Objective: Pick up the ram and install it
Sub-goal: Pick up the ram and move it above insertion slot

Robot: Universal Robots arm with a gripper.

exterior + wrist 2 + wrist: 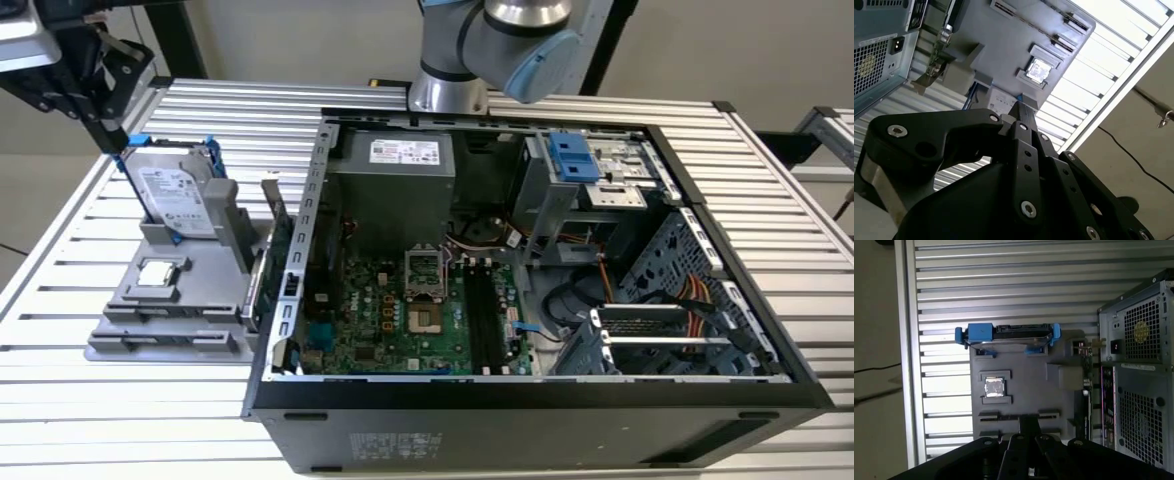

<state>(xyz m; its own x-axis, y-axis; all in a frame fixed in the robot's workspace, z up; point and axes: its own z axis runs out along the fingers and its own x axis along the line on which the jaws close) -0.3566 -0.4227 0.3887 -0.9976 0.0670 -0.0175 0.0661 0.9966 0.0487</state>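
My gripper point(107, 135) hangs above the grey holder point(134, 315), over its hard-drive end. The fingers are pressed together, and I can see nothing between them. The ram point(1019, 416) sits on edge in the holder's long slot, at the end opposite the hard drive point(174, 195), with a small square chip point(158, 272) between the two. The holder lies on a table point(80, 420) of ribbed aluminium slats, just beside the open computer case point(534, 400). Past the table edge beyond the holder, a pale bare floor point(879, 315) carries one black cable point(1134, 158).
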